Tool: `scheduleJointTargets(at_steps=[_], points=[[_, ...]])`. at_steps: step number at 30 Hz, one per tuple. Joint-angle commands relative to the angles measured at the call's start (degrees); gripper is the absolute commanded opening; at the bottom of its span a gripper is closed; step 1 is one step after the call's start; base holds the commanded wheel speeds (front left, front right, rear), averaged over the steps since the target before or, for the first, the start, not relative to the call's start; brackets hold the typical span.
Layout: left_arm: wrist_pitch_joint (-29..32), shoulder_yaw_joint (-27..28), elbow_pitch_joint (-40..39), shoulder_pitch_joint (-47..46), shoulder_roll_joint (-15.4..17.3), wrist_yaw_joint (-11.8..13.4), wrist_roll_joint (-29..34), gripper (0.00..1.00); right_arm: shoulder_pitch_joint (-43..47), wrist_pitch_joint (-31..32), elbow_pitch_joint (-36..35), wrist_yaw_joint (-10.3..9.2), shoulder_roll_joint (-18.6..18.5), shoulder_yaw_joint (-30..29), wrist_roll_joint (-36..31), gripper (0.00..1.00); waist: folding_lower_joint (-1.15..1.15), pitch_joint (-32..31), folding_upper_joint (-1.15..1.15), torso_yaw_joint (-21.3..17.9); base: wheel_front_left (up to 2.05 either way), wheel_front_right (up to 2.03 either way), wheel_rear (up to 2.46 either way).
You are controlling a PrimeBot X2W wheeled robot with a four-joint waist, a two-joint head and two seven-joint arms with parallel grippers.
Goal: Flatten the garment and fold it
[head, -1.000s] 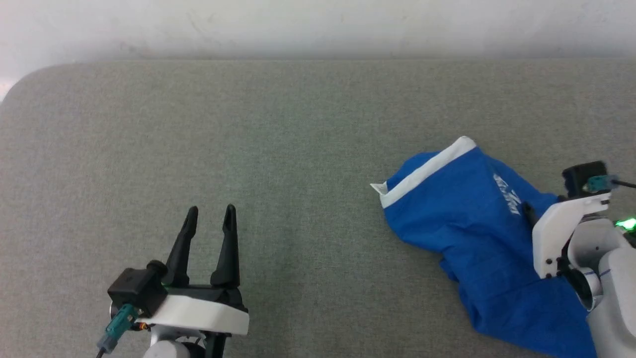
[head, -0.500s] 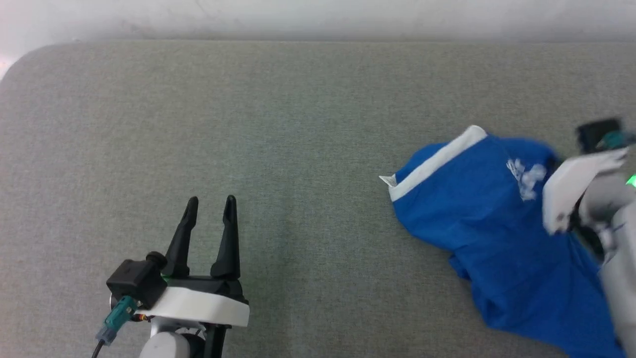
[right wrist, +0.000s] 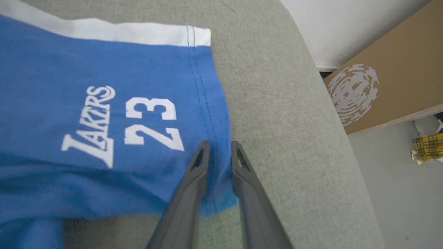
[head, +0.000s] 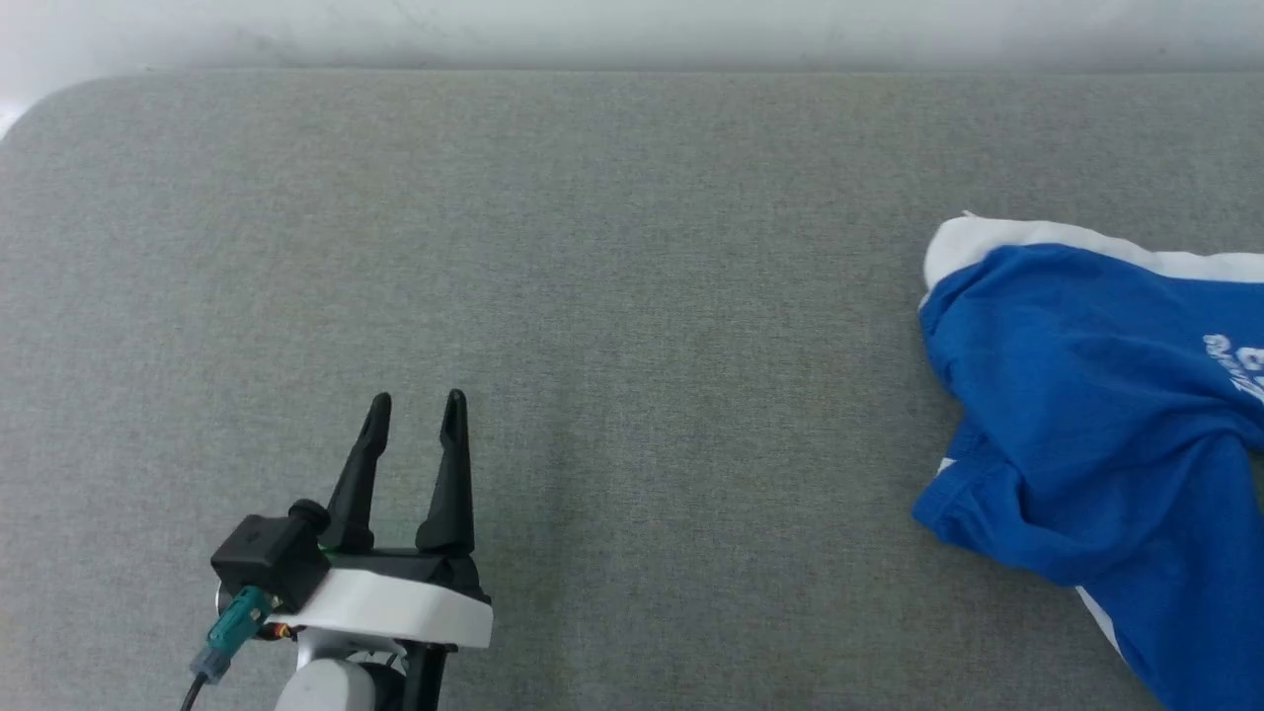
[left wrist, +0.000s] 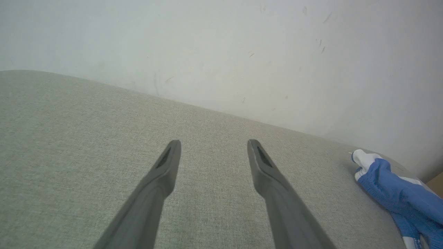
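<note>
Blue garment (head: 1066, 395) has slid rightward, its edge at the opening right fingers (right wrist: 187, 193); left fingers (head: 454, 474) spread.

Garment (head: 1086, 415) farther right, seemingly flatter.

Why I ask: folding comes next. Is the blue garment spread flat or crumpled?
Crumpled, not flat: the garment lies bunched, with rolled folds and overlapping layers along its near edge.

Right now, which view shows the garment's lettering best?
Right wrist view: the lettering is whole, close and readable on the garment. Head view cuts it at the right edge; left wrist view catches a bunched garment corner.
</note>
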Motion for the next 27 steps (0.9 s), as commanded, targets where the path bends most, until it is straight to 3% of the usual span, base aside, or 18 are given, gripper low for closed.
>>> scheduleJointTargets(at_steps=[1, 6, 12, 16, 20, 25, 27], points=[[-0.27, 0.41, 0.27, -0.53, -0.04, 0.24, 0.36, 1.0, 0.05, -1.28, -0.4, -0.09, 1.25, -0.43, -0.87, 1.0, 0.0, 0.0, 0.0, -0.44, 0.0, 0.0, 0.0], [-0.27, 0.5, 0.58, -0.9, -0.04, 0.0, 0.78, 1.0, -2.16, -5.89, -3.99, -0.09, 4.6, 1.04, -1.05, 1.0, 0.0, -1.2, 0.0, -1.69, 0.0, 0.0, 0.0], [-0.27, 0.17, 0.93, -0.6, -0.04, 0.16, 0.55, 1.0, -2.93, -5.77, -10.86, -0.09, 7.5, 10.72, 3.99, 1.0, 0.0, -3.42, 0.0, -2.29, 0.0, 0.0, 0.0], [-0.27, -0.16, 0.92, 0.27, -0.04, 0.45, 0.26, 1.0, 0.71, 0.64, -18.02, -0.09, 8.43, 22.9, 12.45, 1.0, 0.0, -4.72, 0.0, -2.23, 0.0, 0.0, 0.0], [-0.27, -0.25, 0.86, 0.94, -0.04, 0.57, 0.05, 1.0, 4.85, 8.05, -24.4, -0.09, 5.93, 34.01, 18.6, 1.0, 0.0, -5.27, 0.0, -1.51, 0.0, 0.0, 0.0], [-0.27, -0.81, 0.94, 1.11, -0.04, 0.8, -0.41, 1.0, 8.83, 21.05, -27.06, -0.09, 3.29, 41.41, 24.11, 1.0, 0.0, -5.7, 0.0, 0.25, 0.0, 0.0, 0.0], [-0.27, -1.21, 1.08, 1.22, -0.04, 0.87, -0.73, 1.0, 9.76, 24.8, -27.29, -0.09, 1.33, 42.72, 23.22, 1.0, 0.0, -5.88, 0.0, 1.12, 0.0, 0.0, 0.0]])
